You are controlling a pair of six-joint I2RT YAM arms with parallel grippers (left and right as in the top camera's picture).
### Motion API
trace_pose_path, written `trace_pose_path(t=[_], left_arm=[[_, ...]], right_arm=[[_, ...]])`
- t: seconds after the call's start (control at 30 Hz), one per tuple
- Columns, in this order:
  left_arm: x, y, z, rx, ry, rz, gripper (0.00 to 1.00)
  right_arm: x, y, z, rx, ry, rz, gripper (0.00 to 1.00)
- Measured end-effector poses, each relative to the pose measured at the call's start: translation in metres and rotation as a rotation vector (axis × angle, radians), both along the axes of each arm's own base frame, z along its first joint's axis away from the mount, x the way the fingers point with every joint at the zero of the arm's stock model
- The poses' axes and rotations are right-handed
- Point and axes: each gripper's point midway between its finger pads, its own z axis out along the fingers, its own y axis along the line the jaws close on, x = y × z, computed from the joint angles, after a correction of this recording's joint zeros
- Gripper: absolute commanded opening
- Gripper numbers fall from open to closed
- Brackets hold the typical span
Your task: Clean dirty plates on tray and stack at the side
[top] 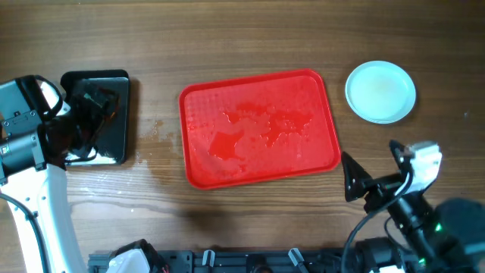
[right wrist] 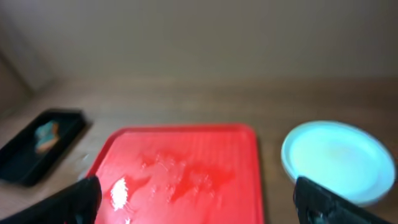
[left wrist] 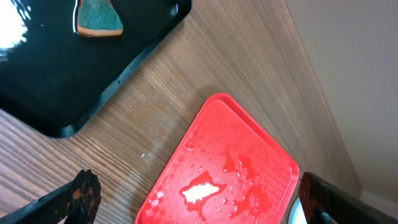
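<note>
Fingertips of the right gripper (right wrist: 196, 199) are seen nearest, at the two lower corners of the right wrist view, spread wide with nothing held between them. Just beyond them the red tray (top: 198, 97) is met at its near right corner; its long axis is laid across the table (top: 250, 38), from left to right. No plate is carried on the tray; only wet patches (top: 227, 142) are shown on its floor.

Off the tray's far right corner, apart from its rim, a pale plate (top: 380, 91) is set on the wood. Whether others are stacked under it cannot be told. From the right fingers it is found ahead and slightly to the right, and, being round, it offers no long axis to be lined up with. The right arm is judged much the nearer to it.

On the tray's left side the left gripper (left wrist: 196, 190) is likewise held wide and empty, hung over the black tray (top: 117, 83), which is set well apart from the red one. A teal sponge (left wrist: 98, 17) is seen lying in it.

With the tray bare of plates, the cleaning and stacking is judged all but finished. Any further handling of the plate would best be left to the right arm.
</note>
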Motion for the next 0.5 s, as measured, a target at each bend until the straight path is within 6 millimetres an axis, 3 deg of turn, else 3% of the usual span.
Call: trace_pose_path(t=[0.2, 0.5], left_arm=[[0.0, 0.0, 0.0, 0.0, 0.0, 0.0, 1.0], [0.0, 0.0, 0.0, 0.0, 0.0, 0.0, 1.0]], right_arm=[[0.009, -0.014, -0.039, 0.01, -0.127, -0.075, 1.0], [0.031, -0.012, -0.07, 0.023, -0.226, -0.064, 1.0]])
